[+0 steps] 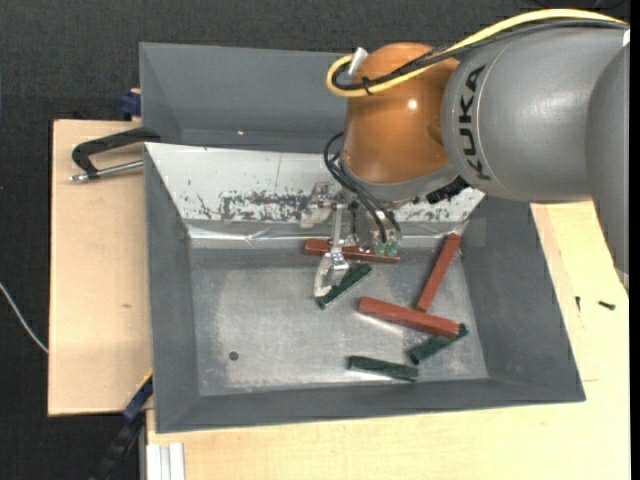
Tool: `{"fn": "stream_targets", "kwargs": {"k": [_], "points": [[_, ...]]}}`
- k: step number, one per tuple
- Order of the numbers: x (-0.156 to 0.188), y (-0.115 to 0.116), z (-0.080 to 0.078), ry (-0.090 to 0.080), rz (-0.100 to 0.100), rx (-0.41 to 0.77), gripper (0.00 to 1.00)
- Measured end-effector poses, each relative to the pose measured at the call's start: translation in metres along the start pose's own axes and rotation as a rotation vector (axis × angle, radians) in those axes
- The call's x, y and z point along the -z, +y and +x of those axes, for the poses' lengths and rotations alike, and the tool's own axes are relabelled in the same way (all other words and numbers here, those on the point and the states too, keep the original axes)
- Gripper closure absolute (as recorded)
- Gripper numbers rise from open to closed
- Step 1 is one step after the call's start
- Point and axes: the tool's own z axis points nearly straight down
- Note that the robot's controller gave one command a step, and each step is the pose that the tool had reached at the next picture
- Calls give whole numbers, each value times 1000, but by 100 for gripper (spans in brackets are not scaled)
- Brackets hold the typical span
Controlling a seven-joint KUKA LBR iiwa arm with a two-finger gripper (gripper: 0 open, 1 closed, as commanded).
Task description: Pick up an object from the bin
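Camera view from above: the grey KUKA arm [540, 108] is the biggest thing here, coming in from the right and covering the bin's upper right corner. A yellow cable runs along its top. The grey metal bin [170, 298] has sloping walls and a flat floor, and its far wall is scuffed and speckled. At the arm's wrist sits a rounded orange cover [395, 128], hanging over the far side of the floor.

Below the cover the gripper [331, 271] reaches down to the floor near the middle of the bin, a little toward the far wall. Its silvery tip is right at the lower left end of a dark green stick [350, 281], which lies slanted, rising to the right. Tip and stick look to be touching. Whether the gripper is apart, together or clamped on that stick cannot be told from this angle.

Six sticks lie in the bin, three red-brown and three dark green.
- Red-brown: one lies flat [315, 248] just behind the gripper along the foot of the far wall, partly hidden by it.
- Red-brown: a second [438, 271] lies slanted on the right side.
- Red-brown: a third [405, 315] lies on the floor right of the gripper, near the foot of the second.
- Dark green: besides the one at the gripper, a short one [436, 345] lies just under the right end of the third red-brown stick.
- Dark green: another [383, 368] lies near the front wall, apart from the rest.

A small dark dot [233, 356] marks the floor at front left.
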Motion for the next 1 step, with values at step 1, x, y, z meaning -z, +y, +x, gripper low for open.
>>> {"fn": "stream_targets", "kwargs": {"k": [1], "points": [[-43, -3, 4, -13, -1, 19, 0]]}}
